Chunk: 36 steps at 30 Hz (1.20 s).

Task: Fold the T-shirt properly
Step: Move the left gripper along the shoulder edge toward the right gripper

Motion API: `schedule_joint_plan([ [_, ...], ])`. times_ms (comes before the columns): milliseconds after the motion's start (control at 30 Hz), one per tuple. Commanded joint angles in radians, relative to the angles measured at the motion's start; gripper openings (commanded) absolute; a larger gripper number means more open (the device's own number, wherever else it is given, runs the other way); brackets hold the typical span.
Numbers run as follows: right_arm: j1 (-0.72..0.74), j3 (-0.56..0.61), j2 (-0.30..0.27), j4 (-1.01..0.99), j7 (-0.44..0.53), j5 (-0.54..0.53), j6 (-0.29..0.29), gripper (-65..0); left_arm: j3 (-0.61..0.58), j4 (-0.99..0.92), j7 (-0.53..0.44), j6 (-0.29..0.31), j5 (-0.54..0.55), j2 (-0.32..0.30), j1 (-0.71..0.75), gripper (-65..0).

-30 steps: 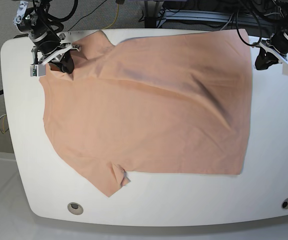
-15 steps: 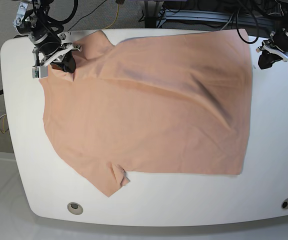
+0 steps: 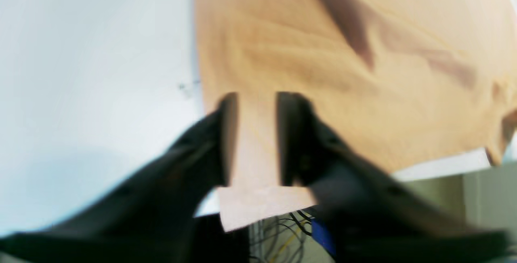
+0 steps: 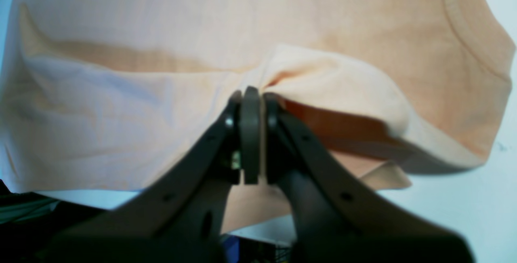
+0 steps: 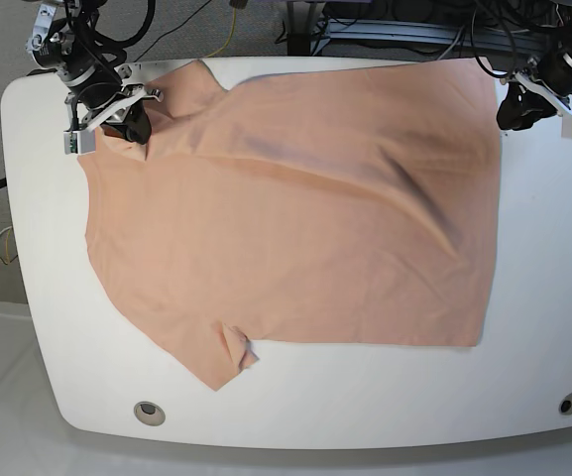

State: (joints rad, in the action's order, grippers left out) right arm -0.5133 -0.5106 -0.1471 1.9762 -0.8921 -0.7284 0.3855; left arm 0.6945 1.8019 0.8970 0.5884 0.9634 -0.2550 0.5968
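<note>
The T-shirt (image 5: 295, 218) lies spread over most of the white worktop (image 5: 543, 297), one layer deep as far as can be seen. Its near edge runs roughly parallel to the worktop's near rim, and a short sleeve (image 5: 224, 359) sticks out toward the near left. A long dark crease (image 5: 419, 193) crosses the right half. If that crease is not pulled out before any fold, it will likely be trapped inside and leave a lumpy result.

At the far left, the right end effector (image 4: 251, 133) has its jaws pressed together on a bunched ridge of the cloth near the shoulder. Only a small pinch seems to be held, so a hard pull could let the fabric slip out, or drag the whole shirt sideways.

At the far right, the left end effector (image 3: 256, 133) sits over the shirt's far corner with its jaws apart and bare cloth showing in the gap between them. It grips nothing that I can see. The wrist view is blurred, but the tips are well above the fabric, not touching it. That corner overhangs the worktop's far edge, above cables (image 3: 282, 230). If the jaws shut too high or off the hem, they would miss, and a one-sided lift would skew the shirt and make the crease worse.
</note>
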Motion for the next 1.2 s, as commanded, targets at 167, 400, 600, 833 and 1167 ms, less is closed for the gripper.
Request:
schedule_joint_plan([
  [167,0.0,-0.006,-0.012,0.019,0.018,-0.012,0.005,-64.5,0.007,0.012,-0.017,0.041,0.015,-0.008,0.004,-29.1],
  [400,0.0,-0.007,-0.012,0.019,0.018,-0.012,0.005,-64.5,0.006,0.011,-0.017,0.041,0.019,0.01,0.027,-28.5],
  [600,-0.003,-0.007,-0.012,0.019,0.017,-0.012,0.005,-64.5,-0.02,-0.027,-0.017,0.074,0.048,0.026,0.048,-28.4],
  [833,-0.005,-0.007,-0.013,0.019,0.017,-0.012,0.005,-64.5,-0.028,-0.046,-0.017,0.11,0.05,0.027,0.085,-28.4],
  [1167,-0.006,-0.007,-0.015,0.019,0.017,-0.012,0.005,-64.5,0.003,-0.046,-0.017,0.106,0.033,0.029,0.15,-28.5],
])
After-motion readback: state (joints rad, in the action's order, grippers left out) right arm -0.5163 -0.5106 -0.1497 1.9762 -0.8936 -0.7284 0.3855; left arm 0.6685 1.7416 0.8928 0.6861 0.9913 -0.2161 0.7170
